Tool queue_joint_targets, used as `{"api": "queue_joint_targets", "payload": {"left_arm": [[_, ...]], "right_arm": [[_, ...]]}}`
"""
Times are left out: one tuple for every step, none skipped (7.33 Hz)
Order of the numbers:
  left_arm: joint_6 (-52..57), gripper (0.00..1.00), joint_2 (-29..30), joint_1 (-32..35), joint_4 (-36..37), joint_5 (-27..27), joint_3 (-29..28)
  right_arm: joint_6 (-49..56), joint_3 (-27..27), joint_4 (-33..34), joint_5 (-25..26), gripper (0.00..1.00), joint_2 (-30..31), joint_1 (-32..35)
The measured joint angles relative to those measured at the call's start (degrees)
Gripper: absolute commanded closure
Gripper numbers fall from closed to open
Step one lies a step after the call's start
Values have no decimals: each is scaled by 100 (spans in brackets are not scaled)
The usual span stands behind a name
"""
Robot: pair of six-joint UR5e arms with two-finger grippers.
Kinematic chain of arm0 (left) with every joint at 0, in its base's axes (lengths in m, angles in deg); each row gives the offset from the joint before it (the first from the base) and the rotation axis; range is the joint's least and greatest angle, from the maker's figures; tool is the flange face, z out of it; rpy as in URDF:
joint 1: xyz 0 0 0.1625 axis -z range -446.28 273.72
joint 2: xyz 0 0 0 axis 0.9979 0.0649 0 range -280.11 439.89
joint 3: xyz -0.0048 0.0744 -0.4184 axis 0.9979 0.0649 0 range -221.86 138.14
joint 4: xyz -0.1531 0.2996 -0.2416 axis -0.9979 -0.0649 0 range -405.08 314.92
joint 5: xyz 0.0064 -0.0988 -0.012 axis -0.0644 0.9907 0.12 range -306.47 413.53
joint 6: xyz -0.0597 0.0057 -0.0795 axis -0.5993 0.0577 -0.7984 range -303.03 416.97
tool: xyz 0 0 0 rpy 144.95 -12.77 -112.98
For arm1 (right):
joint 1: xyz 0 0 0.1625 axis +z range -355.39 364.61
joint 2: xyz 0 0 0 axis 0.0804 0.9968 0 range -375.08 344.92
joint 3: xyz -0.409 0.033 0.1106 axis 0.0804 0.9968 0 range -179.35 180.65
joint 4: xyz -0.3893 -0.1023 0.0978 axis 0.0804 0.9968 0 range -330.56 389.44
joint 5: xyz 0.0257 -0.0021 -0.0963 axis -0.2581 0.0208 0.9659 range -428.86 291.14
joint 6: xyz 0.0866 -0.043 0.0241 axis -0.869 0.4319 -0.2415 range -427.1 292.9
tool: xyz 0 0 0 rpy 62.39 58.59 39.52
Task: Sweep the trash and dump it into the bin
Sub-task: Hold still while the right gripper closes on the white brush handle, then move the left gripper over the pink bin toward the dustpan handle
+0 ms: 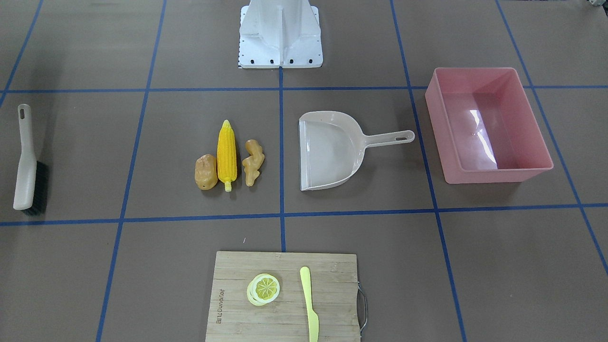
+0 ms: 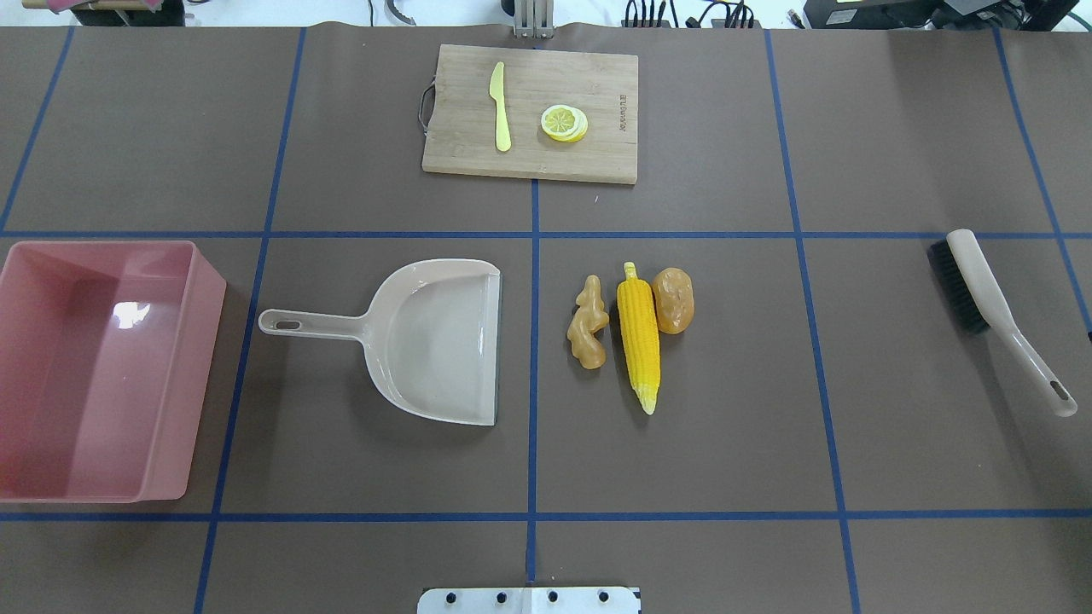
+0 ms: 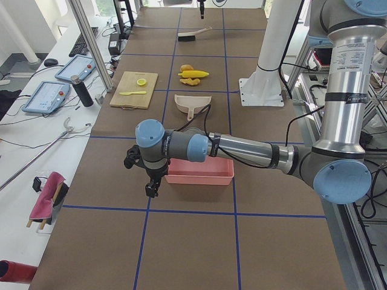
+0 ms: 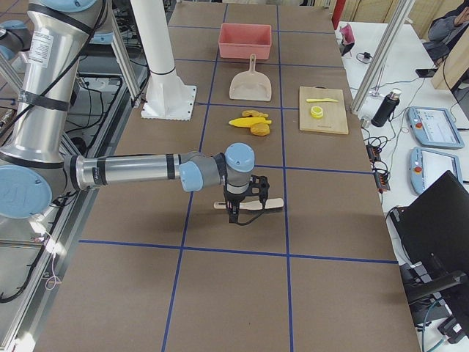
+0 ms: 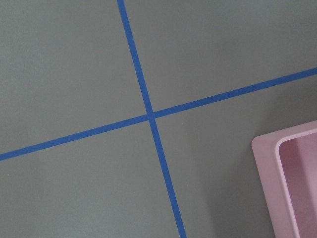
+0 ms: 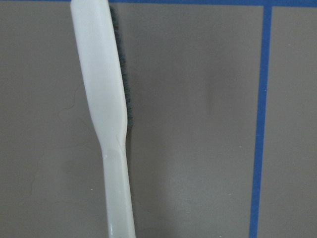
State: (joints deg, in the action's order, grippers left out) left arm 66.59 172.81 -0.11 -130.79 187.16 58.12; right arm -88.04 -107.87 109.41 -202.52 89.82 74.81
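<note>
The trash lies in a row mid-table: yellow corn cob [image 1: 226, 154], brown potato [image 1: 205, 172] and tan ginger root [image 1: 252, 162]. The beige dustpan [image 1: 332, 149] lies beside the ginger, its mouth towards it. The pink bin [image 1: 494, 174] stands beyond the dustpan's handle. My left gripper [image 3: 151, 188] hangs over the table by the bin's outer corner [image 5: 267, 163]; it is open. My right gripper [image 4: 236, 214] hangs over the beige brush [image 6: 104, 114], which lies on the table; it is open too.
A bamboo cutting board [image 1: 237, 285] at the operators' edge holds a lemon slice [image 1: 263, 289] and a yellow knife [image 1: 309, 304]. The robot's white base [image 1: 280, 33] stands at the far middle. Blue tape lines cross the brown table.
</note>
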Motion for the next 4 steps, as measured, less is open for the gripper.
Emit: {"api": "queue_joint_targets", "payload": {"left_arm": [[7,0,229,-185,203,-19,224],[11,0,629,-453,350,-31,350],[11,0,996,-661,571,-38,494],[10,0,1348,-918,931,-53,664]], "right_arm": [[-125,-29,-24,68,0,-8,-260],[-193,-37,-31,118,0,-4,-477],[-225,-26,-31,163,0,8,-647],[-238,6,-28,193,0,7,-759]]}}
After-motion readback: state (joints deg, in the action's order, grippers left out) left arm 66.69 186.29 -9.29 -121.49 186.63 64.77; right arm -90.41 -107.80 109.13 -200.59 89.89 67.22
